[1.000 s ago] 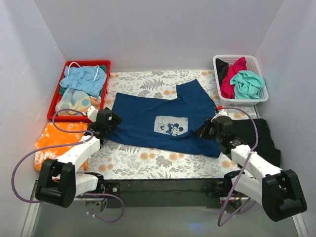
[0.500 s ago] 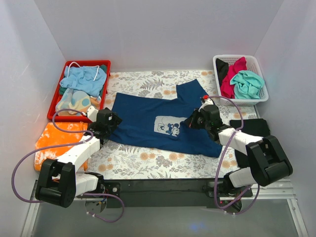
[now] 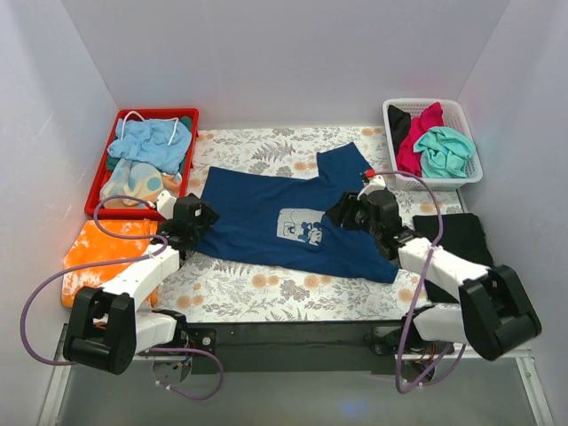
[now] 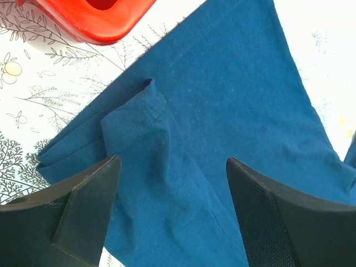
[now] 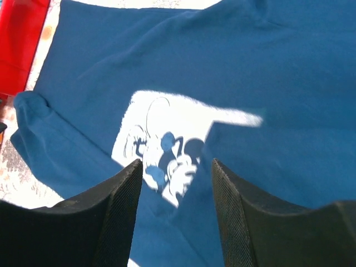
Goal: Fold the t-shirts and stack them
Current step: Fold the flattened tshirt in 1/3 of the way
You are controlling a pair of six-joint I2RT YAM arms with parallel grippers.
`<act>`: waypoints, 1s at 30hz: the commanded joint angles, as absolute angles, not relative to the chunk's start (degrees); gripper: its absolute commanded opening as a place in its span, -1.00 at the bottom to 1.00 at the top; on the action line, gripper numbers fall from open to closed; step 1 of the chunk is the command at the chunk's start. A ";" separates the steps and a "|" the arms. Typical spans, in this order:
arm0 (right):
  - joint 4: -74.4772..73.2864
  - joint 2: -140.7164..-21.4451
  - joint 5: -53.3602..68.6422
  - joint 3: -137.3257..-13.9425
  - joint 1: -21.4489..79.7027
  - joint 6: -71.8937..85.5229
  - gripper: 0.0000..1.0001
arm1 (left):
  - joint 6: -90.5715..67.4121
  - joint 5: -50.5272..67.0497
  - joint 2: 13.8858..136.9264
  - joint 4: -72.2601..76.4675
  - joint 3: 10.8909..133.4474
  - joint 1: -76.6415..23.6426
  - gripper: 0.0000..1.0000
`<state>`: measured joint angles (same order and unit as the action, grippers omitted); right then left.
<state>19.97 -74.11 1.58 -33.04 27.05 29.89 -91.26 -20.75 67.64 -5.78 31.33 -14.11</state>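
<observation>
The navy-blue t-shirt (image 3: 266, 209) lies spread on the flowered table, its pale mouse print (image 3: 302, 228) partly covered by a fold from the right. My left gripper (image 3: 197, 220) hovers open over the bunched corner of the hem, the fingers (image 4: 89, 189) either side of the cloth with nothing pinched. My right gripper (image 3: 342, 213) stands open above the print (image 5: 167, 144), holding nothing. A black t-shirt (image 3: 466, 244) lies flat at the right. Magenta (image 3: 411, 151) and teal (image 3: 444, 149) t-shirts sit in the white basket (image 3: 466, 174).
A red tray (image 3: 99, 191) with light-blue and patterned clothes stands at the back left; its corner (image 4: 94, 22) is close to my left gripper. An orange cloth (image 3: 102, 253) lies at the near left. White walls close in both sides.
My right gripper moved left from the shirt's right edge to over the print and went from shut to open. The fold now covers the print's right side. The left arm stayed put.
</observation>
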 commanded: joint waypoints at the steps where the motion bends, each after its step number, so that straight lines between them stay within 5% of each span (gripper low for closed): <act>1: 11.00 -66.03 -3.25 -27.88 27.25 28.82 0.15 | -91.40 -21.10 63.81 -6.06 29.71 -14.24 0.50; 11: -3.68 -58.35 -10.98 -18.90 27.16 40.16 0.09 | -96.15 -20.83 58.89 -7.73 22.76 -14.24 0.50; 30: -39.71 -82.25 -29.00 -30.75 25.58 60.01 0.11 | -98.61 -27.16 57.48 -15.03 23.56 -14.24 0.49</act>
<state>-19.16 -74.08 -21.89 -32.95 26.79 55.79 -97.86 -24.91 57.93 -13.67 22.90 -14.11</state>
